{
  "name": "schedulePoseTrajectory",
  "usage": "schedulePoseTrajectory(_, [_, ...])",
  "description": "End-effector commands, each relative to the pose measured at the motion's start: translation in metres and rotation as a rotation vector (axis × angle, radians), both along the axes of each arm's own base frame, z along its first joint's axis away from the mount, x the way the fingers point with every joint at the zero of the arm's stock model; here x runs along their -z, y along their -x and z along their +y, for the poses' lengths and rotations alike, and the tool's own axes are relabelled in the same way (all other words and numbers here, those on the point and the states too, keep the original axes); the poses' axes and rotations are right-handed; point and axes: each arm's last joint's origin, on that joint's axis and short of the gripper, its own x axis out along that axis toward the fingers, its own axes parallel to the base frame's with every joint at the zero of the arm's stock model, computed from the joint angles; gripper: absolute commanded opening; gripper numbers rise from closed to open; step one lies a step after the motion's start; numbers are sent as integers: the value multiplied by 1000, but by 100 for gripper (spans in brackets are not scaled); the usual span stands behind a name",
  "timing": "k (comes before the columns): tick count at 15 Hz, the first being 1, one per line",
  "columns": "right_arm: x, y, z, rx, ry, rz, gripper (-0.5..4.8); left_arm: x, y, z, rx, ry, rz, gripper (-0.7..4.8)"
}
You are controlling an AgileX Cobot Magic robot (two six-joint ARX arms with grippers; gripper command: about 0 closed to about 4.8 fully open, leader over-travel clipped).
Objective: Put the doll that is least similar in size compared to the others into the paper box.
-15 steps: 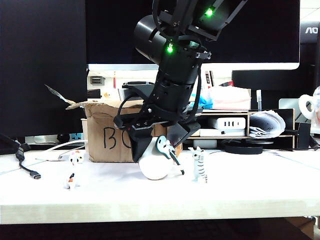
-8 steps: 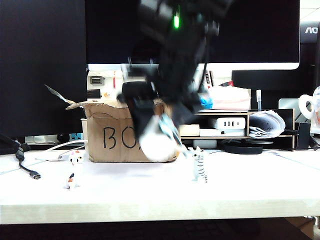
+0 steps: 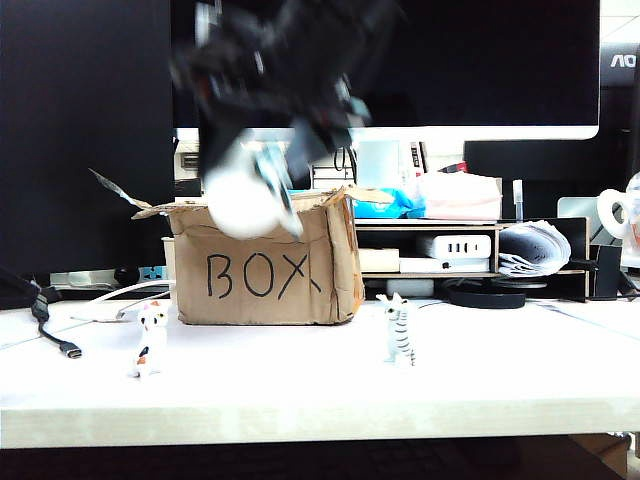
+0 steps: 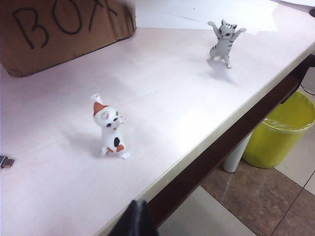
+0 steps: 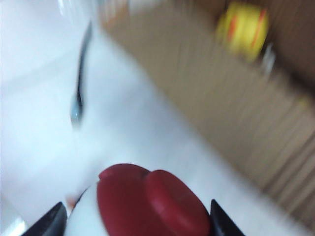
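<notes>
The large white egg-shaped doll [image 3: 243,203] with the dark red cap and light blue guitar is off the desk [image 3: 300,385], held in the air in front of the upper left part of the brown cardboard paper box [image 3: 265,262] marked "BOX", about level with its ragged rim. The right gripper [image 3: 262,170], badly blurred in the exterior view, carries it; in the right wrist view its two dark fingers [image 5: 49,222] stand wide apart on either side of the doll's red cap, clamped on the doll's broad body. The picking-up therefore looks done, and the carry toward the box is well along. What is left, as far as I can judge, is to bring the doll fully over the box opening, lower it past the torn flaps and let go; whether it is already above the opening or just in front of the box wall cannot be told through the blur.

The small white-and-orange cat figurine [image 4: 109,129] stands near the front left edge of the desk, and the small grey-striped cat figurine [image 4: 223,43] stands near the front edge just right of the box, both untouched. The left gripper [image 4: 136,219] hangs off the desk's front edge, only a dark tip showing; its fingers are together, holding nothing.
</notes>
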Motion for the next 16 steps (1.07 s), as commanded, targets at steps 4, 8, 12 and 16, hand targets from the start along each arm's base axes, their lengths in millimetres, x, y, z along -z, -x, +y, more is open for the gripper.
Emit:
schedulePoseTrajectory(4, [-71, -34, -9, 75, -296, -301, 210, -2, 0, 0, 2, 7, -13, -5])
schedulePoseTrajectory(8, [-54, -84, -29, 149, -351, -370, 210, -2, 0, 0, 2, 7, -14, -5])
schedulePoseTrajectory(12, [-35, -116, -14, 130, -330, -372, 211, -2, 0, 0, 2, 7, -14, -5])
schedulePoseTrajectory(16, [-30, -120, -11, 127, -300, -369, 211, -2, 0, 0, 2, 7, -14, -5])
